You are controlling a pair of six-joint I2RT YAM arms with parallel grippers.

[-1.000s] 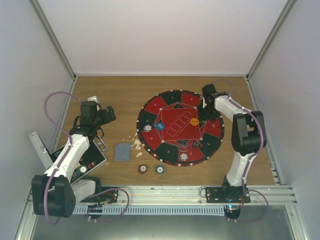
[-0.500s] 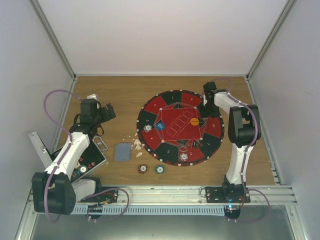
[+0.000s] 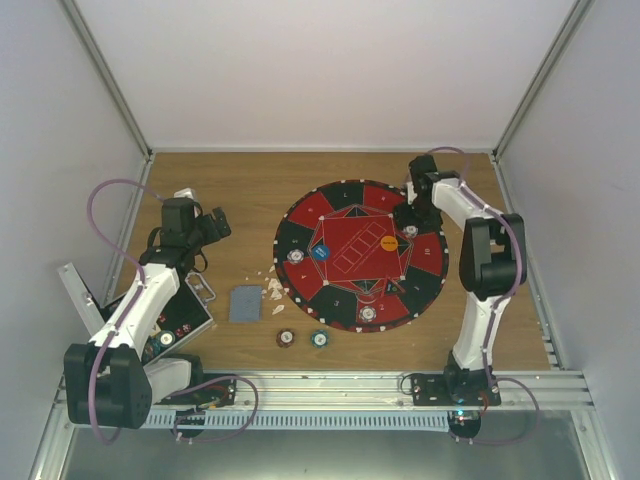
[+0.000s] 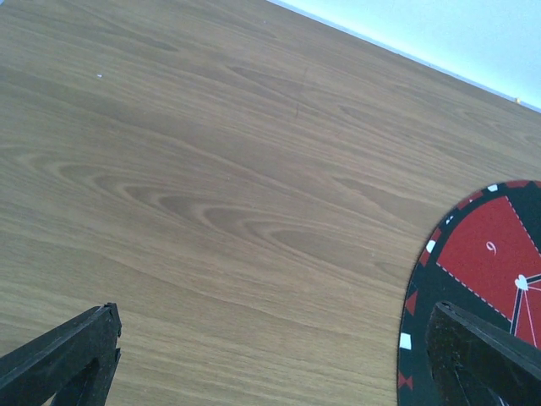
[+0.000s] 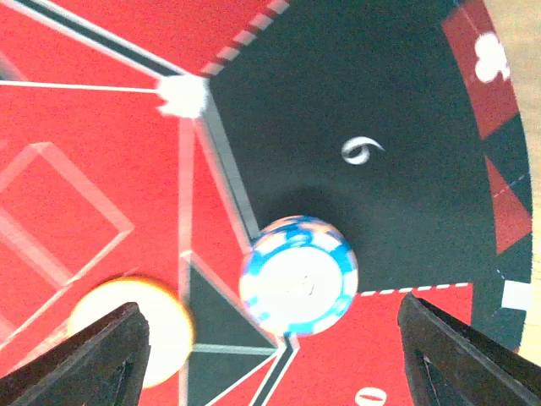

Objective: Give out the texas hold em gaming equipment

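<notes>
In the right wrist view a blue-and-white-rimmed poker chip (image 5: 297, 276) lies flat on the round red-and-black mat (image 5: 406, 127), with a plain orange disc (image 5: 127, 331) to its left. My right gripper (image 5: 270, 326) hangs open over it, and neither finger touches the chip. From above, that gripper (image 3: 406, 217) sits at the mat's far right, over the chip (image 3: 409, 231) and near the orange disc (image 3: 389, 242). A blue disc (image 3: 319, 253) and two more chips (image 3: 297, 257) (image 3: 368, 314) lie on the mat. My left gripper (image 3: 215, 228) is open and empty over bare wood.
Off the mat, near its front edge, lie a red chip (image 3: 286, 338) and a teal chip (image 3: 319, 338). A grey-blue card stack (image 3: 244, 303) sits beside pale scraps (image 3: 273, 290). The black hinged case (image 3: 172, 322) lies under the left arm. The mat's rim (image 4: 423, 279) shows in the left wrist view.
My right gripper's jaws have spread apart and the chip now lies free on the mat. The right wrist shifted slightly toward the far edge. The left arm barely moved.
</notes>
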